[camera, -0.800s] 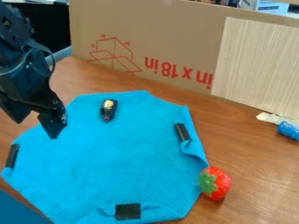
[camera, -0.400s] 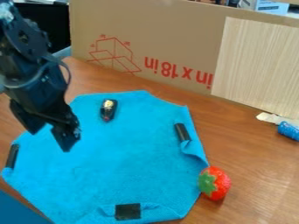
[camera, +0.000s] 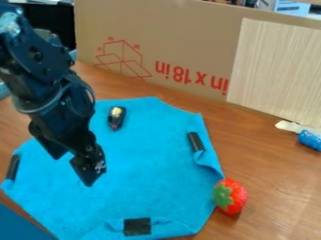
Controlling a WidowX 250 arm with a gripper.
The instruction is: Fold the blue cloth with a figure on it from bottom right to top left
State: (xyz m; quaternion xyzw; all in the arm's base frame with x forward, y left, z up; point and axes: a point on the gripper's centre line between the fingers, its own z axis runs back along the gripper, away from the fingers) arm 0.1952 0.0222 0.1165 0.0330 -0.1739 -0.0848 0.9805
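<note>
On the brown wooden table [camera: 270, 168], with the tan cardboard panel [camera: 188, 42] upright behind, I observe the blue fabric cloth [camera: 156, 173] spread out. I have the black two-finger gripper [camera: 73, 171] positioned above the cloth's left half, fingers parted. The red, green-leaved strawberry [camera: 235, 197] adjoins the cloth's lower-right edge; the small black figure [camera: 117, 117] rests near its top.

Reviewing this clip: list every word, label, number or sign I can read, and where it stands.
"in x 18in": red, upside down, on the cardboard, running up to the wood-grain panel.
Small red marks around the cardboard's line drawing: too small to read.
Print on the box at the back: too small to read.
</note>
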